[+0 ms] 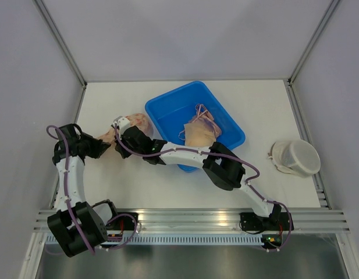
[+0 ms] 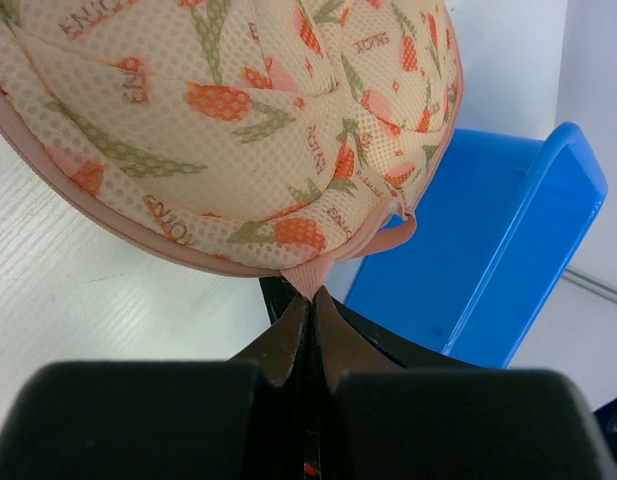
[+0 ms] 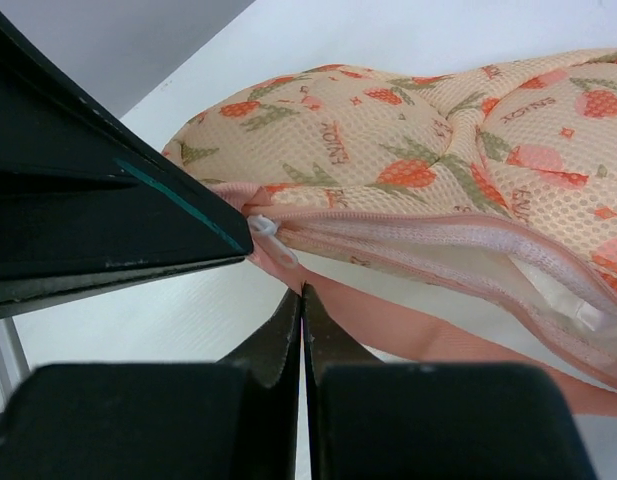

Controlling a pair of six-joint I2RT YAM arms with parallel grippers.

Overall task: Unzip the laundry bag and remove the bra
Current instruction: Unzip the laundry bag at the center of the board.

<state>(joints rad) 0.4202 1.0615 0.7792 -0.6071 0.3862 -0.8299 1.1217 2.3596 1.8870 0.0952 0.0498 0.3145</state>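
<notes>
A white bench (image 1: 109,180) is sitting inside pale grey walls, carrying a blue bin (image 1: 159,100). The laundry bag (image 1: 137,123) — peach mesh printed with fruit, pink-edged — is lying just left of the bin, its zipper gaping partway. The left jaws are clamping its pink tab (image 2: 310,278). The right jaws are pressing together at the trim by the zipper pull (image 3: 263,228). The mesh is hiding the contents — only something white is showing through the gap.

**White worktop, pale walls**

The white worktop (image 1: 167,189) spreads all round the left claw (image 1: 108,143) and right claw (image 1: 117,133). Pale grey walls (image 1: 185,35) rise beyond and to either side of them, met by slanted metal posts (image 1: 60,42). Along the worktop's near edge runs an aluminium rail (image 1: 196,216). Light soft, even.
</notes>
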